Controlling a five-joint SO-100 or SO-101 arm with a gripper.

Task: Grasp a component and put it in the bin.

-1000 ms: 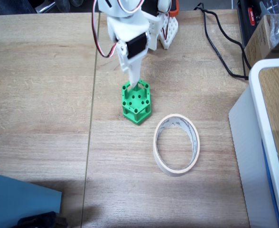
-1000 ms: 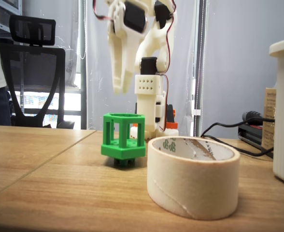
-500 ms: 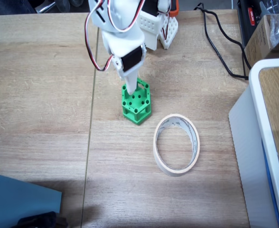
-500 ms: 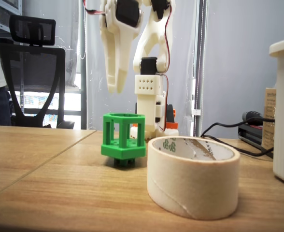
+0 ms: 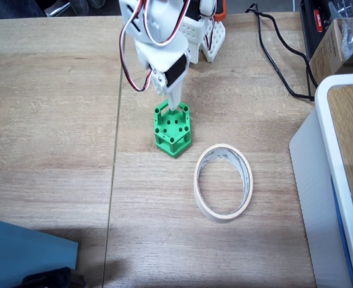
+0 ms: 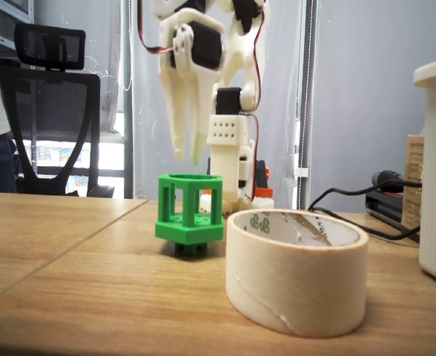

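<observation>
Green plastic is what we notice first: the component [image 5: 173, 129] stands upright on the wooden table [image 5: 50, 120], a hexagonal cage with round holes in its top face and open sides (in the low fixed view we can look straight through its lattice [image 6: 190, 214]). It sits a little left of centre in the view from above, near the far side of the table and just in front of the arm's white base [image 5: 204, 36].

The gripper [image 5: 173, 105] points down over the far edge of the component. In the low view its white fingers [image 6: 188, 157] hang close together above the cage, tips clear of the top rim, with air between them and the green plastic. We see the two fingers nearly side by side with only a thin gap, so the hand is narrow and holds nothing.

The bin [image 5: 223, 182], a cream ring of tape with a hollow centre, lies flat to the right of the component and nearer to us in the view from above, apart from it with bare wood between. In the low view the ring [image 6: 297, 271] is large in the near right, and its left edge overlaps the cage only by perspective.

A white box with a blue edge [image 5: 335, 198] stands at the right side of the table. Black cables [image 5: 278, 54] trail across the far right. A blue sheet [image 5: 26, 258] lies at the near left corner.
</observation>
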